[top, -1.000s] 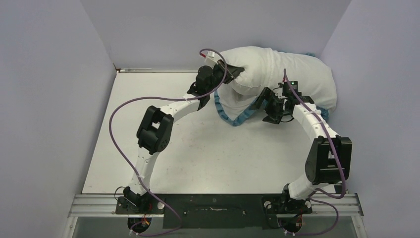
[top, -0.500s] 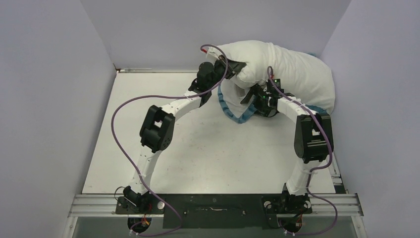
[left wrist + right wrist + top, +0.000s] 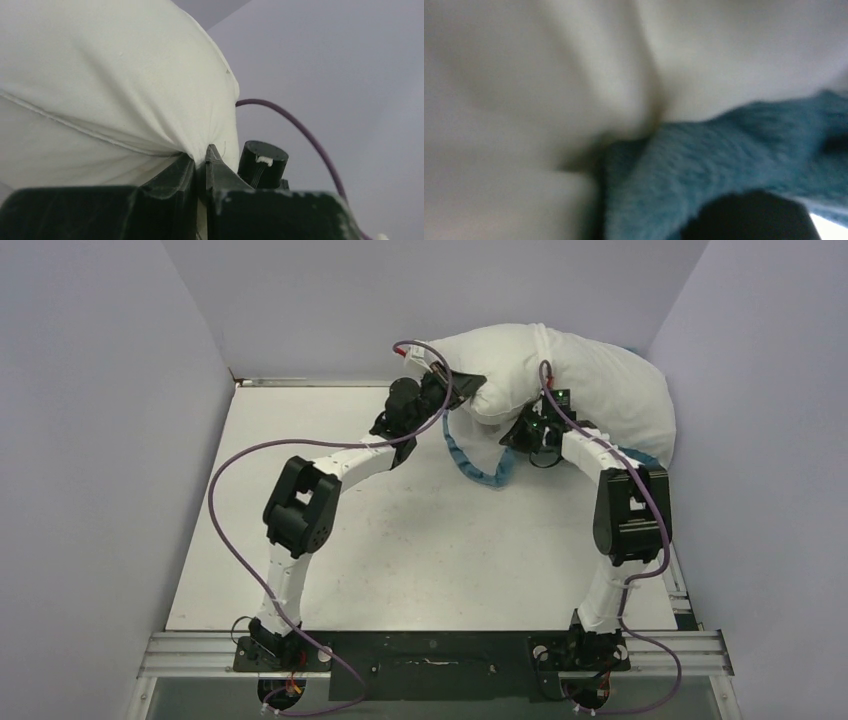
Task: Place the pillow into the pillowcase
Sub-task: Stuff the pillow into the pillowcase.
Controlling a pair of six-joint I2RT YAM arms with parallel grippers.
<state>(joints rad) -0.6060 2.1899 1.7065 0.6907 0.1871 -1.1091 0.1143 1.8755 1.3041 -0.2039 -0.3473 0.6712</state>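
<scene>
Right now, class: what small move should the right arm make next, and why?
Probably draw the pillowcase by its blue ruffled edge over the pillow: the right gripper is shut on that edge, and the left gripper holds the pillow's corner raised.

My pillow [image 3: 590, 380] is plain white with no pattern. Under its near edge the pillowcase [image 3: 478, 470] shows a solid teal-blue ruffle beside white cloth. My left pincer [image 3: 205, 162] and right pincer [image 3: 512, 438] are black. My left arm [image 3: 350, 455] and right arm [image 3: 600, 450] are white with black joints and purple cables [image 3: 316, 146]. The surface [image 3: 400, 540] before the pillow is off-white, and the walls [image 3: 300, 300] behind it are pale lavender-grey.
</scene>
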